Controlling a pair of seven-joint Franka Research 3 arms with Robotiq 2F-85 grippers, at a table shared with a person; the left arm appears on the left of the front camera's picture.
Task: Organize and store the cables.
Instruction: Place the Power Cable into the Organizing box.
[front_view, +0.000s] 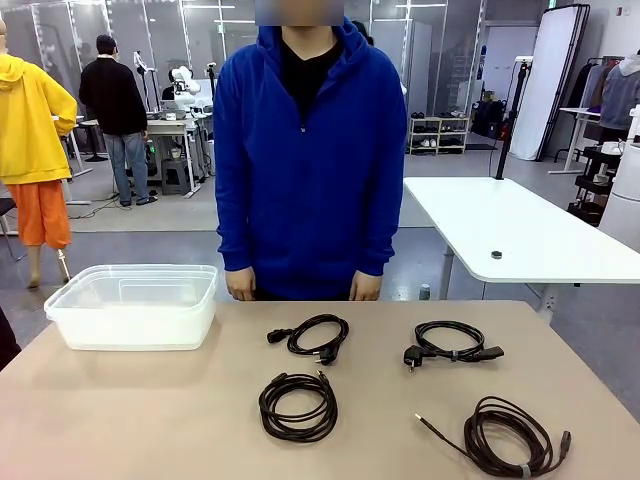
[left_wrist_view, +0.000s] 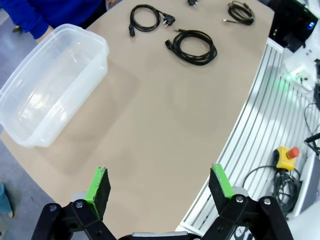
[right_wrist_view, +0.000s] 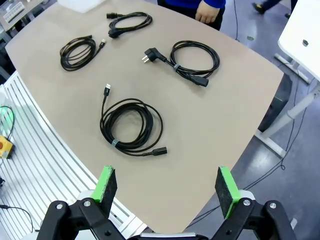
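Several black cables lie coiled on the tan table. The front view shows a far pair, one with plugs and one tied coil, and a near pair, a round coil and a larger coil. My left gripper hangs open high over the table's near left edge, far from the cables. My right gripper is open above the near right edge, with the larger coil closest below it. Nothing is held.
A clear plastic container stands at the far left of the table. A person in a blue hoodie stands at the far edge, hands down at the sides. A white table is behind at the right.
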